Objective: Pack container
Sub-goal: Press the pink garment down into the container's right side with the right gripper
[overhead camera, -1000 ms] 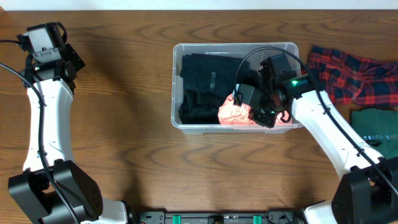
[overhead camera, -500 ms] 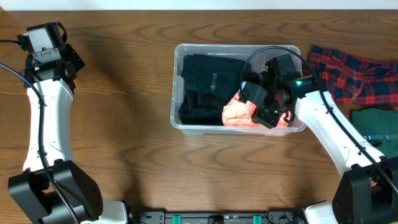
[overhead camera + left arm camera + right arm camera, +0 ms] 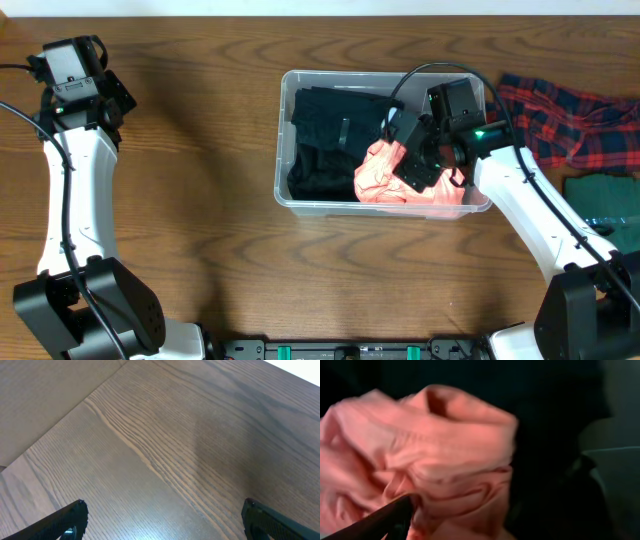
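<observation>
Wooden table (image 3: 220,150) carries the container (image 3: 279,140) right of centre, toward the far edge. Black clothing (image 3: 320,140) fills its left part, so the pink garment (image 3: 378,178) takes the right front corner. My right gripper (image 3: 412,168) is down on that garment, presumably tucking it in. The wrist view is blurred, but its fingers are open and do not grip cloth. The left gripper (image 3: 165,505) hangs well apart at the far left, spread wide, holding nothing. A plaid cloth (image 3: 560,120) and a green cloth (image 3: 605,200) lie outside, unpacked.
</observation>
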